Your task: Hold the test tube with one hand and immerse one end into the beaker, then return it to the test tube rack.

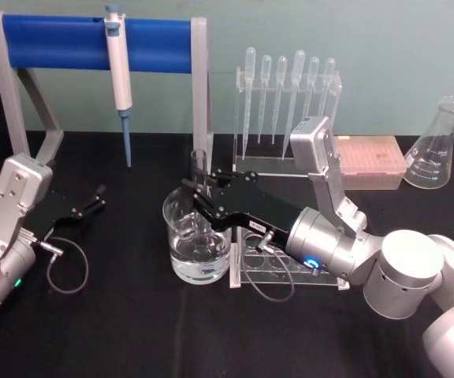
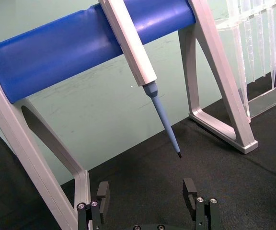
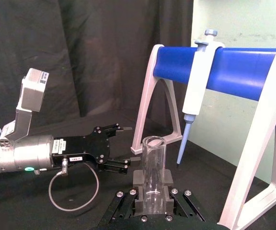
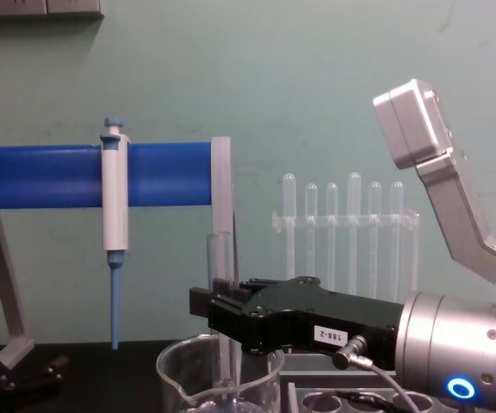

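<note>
The test tube [image 1: 199, 161] [image 4: 220, 267] is a clear glass tube standing upright with its open rim on top. My right gripper [image 1: 198, 191] [image 3: 152, 184] [image 4: 222, 314] is shut on the test tube [image 3: 153, 158] at mid-height, directly above the beaker [image 1: 181, 209] [image 4: 183, 379]. The beaker is wide clear glass with water in its lower part. The tube's lower end reaches down inside the beaker's rim; I cannot tell whether it touches the water. My left gripper [image 1: 93, 201] [image 2: 146, 196] [image 3: 114, 148] rests open and empty on the black table at the left.
A clear round-holed rack [image 1: 262, 264] sits right of the beaker, under my right arm. Behind stand a blue-bar stand [image 1: 61, 43] holding a white pipette [image 1: 118, 71] [image 2: 133, 52], a pipette rack [image 1: 286, 94], a pink box [image 1: 369, 161] and a conical flask [image 1: 436, 150].
</note>
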Action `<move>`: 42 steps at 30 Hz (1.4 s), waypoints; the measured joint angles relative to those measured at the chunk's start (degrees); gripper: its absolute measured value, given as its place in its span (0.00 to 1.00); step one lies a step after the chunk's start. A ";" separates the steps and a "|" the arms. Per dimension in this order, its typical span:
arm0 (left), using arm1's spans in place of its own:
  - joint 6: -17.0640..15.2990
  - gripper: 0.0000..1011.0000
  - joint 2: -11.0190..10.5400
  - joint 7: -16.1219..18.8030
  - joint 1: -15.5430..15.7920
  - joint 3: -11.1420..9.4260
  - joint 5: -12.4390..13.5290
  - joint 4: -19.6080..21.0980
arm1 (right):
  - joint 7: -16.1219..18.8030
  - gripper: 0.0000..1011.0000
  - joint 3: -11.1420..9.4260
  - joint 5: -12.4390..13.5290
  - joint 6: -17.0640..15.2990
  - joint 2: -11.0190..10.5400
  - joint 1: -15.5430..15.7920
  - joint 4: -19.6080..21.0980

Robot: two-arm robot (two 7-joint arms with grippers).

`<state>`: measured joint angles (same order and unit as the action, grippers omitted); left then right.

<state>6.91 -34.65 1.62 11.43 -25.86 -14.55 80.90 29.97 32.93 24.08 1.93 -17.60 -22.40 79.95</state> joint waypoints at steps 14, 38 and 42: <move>0.00 0.99 0.00 0.00 0.00 0.00 0.00 0.00 | 0.00 0.22 0.00 0.00 0.00 0.00 0.00 0.00; 0.00 0.99 0.00 0.00 0.00 0.00 0.00 0.00 | 0.00 0.22 0.00 0.00 0.00 0.00 0.00 0.00; 0.00 0.99 0.00 0.00 0.00 0.00 0.00 0.00 | 0.00 0.22 0.00 0.00 0.00 0.00 0.00 0.00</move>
<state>6.91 -34.65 1.62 11.43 -25.86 -14.55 80.90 29.97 32.93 24.08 1.93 -17.61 -22.40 79.95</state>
